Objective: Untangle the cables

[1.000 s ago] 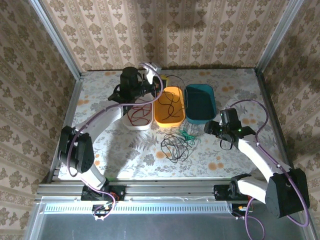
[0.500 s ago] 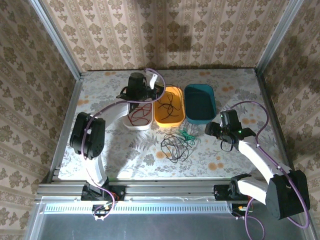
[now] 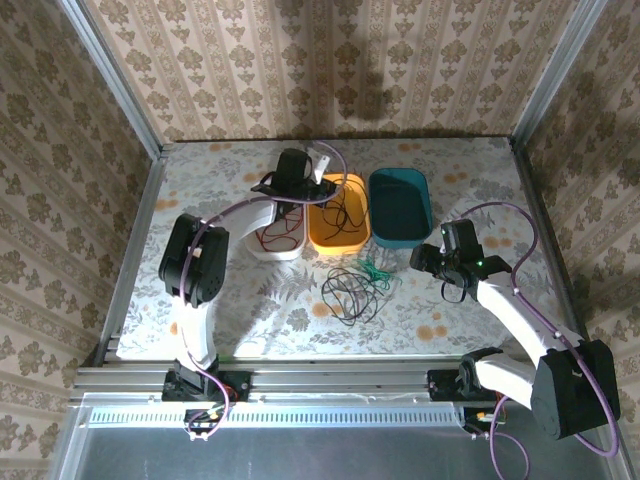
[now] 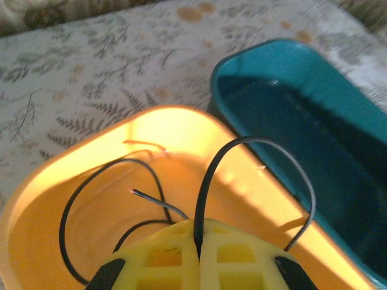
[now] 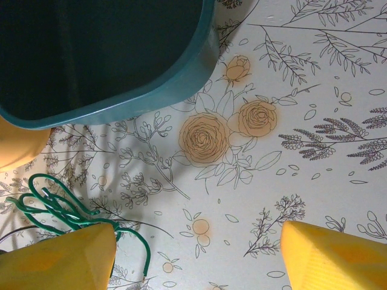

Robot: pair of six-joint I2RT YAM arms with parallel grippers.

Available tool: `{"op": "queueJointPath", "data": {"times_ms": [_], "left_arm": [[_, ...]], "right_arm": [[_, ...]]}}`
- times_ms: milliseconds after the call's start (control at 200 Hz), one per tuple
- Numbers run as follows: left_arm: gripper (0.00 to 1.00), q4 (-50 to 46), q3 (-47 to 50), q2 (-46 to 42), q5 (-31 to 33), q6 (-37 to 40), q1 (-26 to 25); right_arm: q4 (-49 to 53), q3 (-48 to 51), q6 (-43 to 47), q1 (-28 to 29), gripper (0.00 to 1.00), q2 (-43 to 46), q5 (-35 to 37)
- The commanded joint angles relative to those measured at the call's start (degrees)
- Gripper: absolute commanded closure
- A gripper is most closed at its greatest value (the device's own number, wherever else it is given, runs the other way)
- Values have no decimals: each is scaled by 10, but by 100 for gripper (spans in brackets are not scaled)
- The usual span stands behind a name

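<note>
While left fingers (image 4: 181,252) tight on black cable (image 4: 205,181), right fingers (image 5: 60,261) wide, empty.

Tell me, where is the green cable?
In the top view the green cable lies on the table right of centre, just in front of the teal bin, between the black cables and the right gripper.

You have a matt, flower-printed sheet covering the bench (image 5: 290,72). The orange bin (image 4: 181,138) is smooth, glossy plastic that lets light glow through. The teal bin (image 4: 326,145) just beside it is equally glossy but opaque. The black cable (image 4: 205,175) and the green cable (image 5: 42,202) near the orange bin have smooth sheaths. The left pincer (image 4: 198,238) and right pincer (image 5: 196,241) are matt yellow plastic, and the left one is waffle-ribbed.
</note>
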State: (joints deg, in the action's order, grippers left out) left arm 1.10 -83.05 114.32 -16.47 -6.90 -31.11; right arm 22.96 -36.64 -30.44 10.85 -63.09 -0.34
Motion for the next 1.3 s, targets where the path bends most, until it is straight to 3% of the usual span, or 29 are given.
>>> {"op": "queueJointPath", "data": {"times_ms": [0, 190, 270, 385, 580, 685, 820, 975, 1065, 1175, 1295], "left_arm": [[100, -61, -19, 3, 91, 1, -1], [100, -89, -28, 6, 101, -7, -3], [86, -104, -38, 13, 102, -8, -4], [79, -116, -48, 16, 103, 0, -7], [47, -106, -70, -8, 101, 50, -21], [39, -111, -74, -25, 126, 65, -27], [36, -115, -47, -63, 97, 85, -29], [36, -166, 44, -145, -115, 177, -35], [35, -226, 109, -187, -183, 228, -52], [36, -268, 185, -221, -142, 299, -90], [40, -251, 214, -206, -63, 286, -115]], "right_arm": [[10, 1, -1, -3, 27, 9, 14], [5, 1, -2, -2, 27, 5, 11], [5, -1, -1, -2, 26, 2, 9], [5, -1, -2, -3, 27, 5, 10], [8, -1, -1, -2, 26, 6, 8], [6, 0, -2, -1, 27, 5, 6], [0, 0, 9, 0, 27, 4, -11], [-2, -2, 32, 14, 27, 0, -27], [0, -1, 36, 14, 27, -6, -24], [-2, -3, 40, 14, 26, -16, -26], [-5, -8, 43, 14, 26, -28, -25]]}}
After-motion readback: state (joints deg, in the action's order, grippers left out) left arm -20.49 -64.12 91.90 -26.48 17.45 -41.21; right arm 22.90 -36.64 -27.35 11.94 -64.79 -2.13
